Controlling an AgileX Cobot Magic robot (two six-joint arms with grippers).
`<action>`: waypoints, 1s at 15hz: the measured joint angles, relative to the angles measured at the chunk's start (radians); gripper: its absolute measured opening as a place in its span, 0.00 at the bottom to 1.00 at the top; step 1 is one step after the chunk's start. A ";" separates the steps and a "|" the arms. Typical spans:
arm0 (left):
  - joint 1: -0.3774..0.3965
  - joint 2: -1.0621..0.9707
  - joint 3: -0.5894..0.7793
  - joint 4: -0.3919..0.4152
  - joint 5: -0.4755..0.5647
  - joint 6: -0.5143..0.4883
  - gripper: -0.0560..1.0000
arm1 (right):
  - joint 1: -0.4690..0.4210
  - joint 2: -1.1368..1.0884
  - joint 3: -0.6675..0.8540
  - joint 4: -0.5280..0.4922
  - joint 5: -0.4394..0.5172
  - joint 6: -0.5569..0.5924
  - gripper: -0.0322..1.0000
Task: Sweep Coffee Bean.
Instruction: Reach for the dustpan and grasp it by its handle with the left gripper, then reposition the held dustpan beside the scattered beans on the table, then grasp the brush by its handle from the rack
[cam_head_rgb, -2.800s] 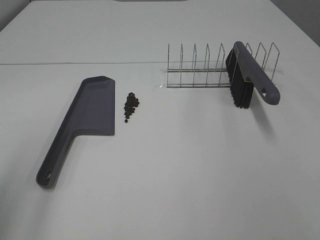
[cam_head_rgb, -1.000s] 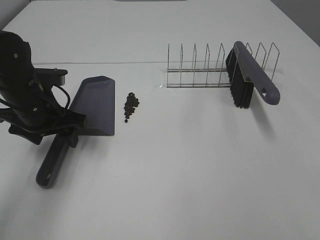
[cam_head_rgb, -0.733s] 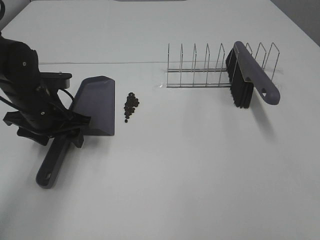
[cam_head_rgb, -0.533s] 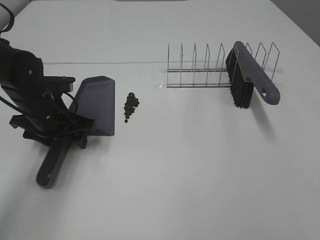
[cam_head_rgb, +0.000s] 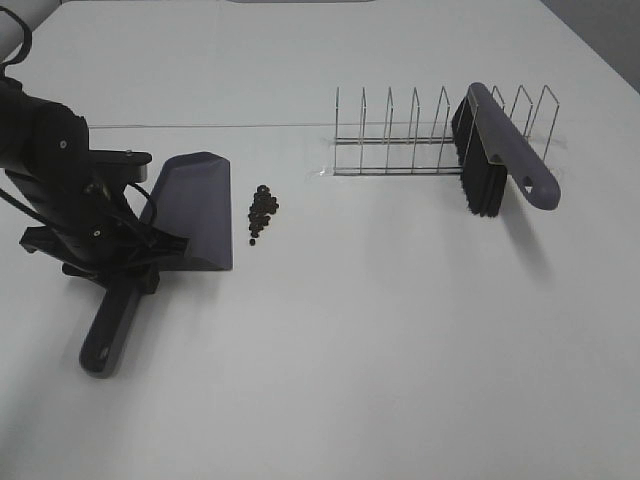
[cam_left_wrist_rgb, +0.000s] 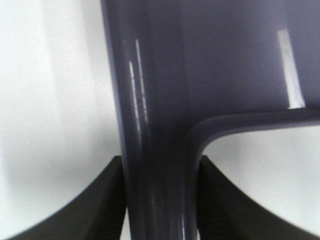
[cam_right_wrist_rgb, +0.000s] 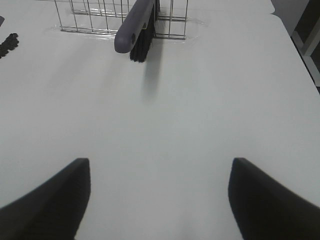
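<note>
Pincer (cam_left_wrist_rgb: 159, 200) tighter, coffee bean (cam_head_rgb: 262, 212) beside dustpan (cam_head_rgb: 196, 208)

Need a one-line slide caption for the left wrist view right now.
Left gripper closed on the handle of the purple dustpan, white table beneath.

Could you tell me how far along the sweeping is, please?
Done: nothing swept; the coffee beans lie beside the dustpan. In hand: the left gripper grips the dustpan's handle. Left: the open right gripper must fetch the brush from the rack and sweep.

Table (cam_head_rgb: 400, 350) is brightly, evenly lit; soft shadows are cast toward near edge; dustpan (cam_left_wrist_rgb: 200, 75) close-up is blurred, glare-streaked.
</note>
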 joint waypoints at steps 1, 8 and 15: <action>0.000 0.000 0.000 -0.002 0.002 0.000 0.39 | 0.000 0.000 0.000 0.000 0.000 0.000 0.74; 0.000 -0.026 0.004 0.003 0.035 -0.037 0.40 | 0.000 0.000 0.000 0.000 0.000 0.000 0.74; 0.000 -0.189 0.006 0.039 0.060 -0.041 0.40 | 0.000 0.188 -0.063 0.031 -0.202 0.000 0.74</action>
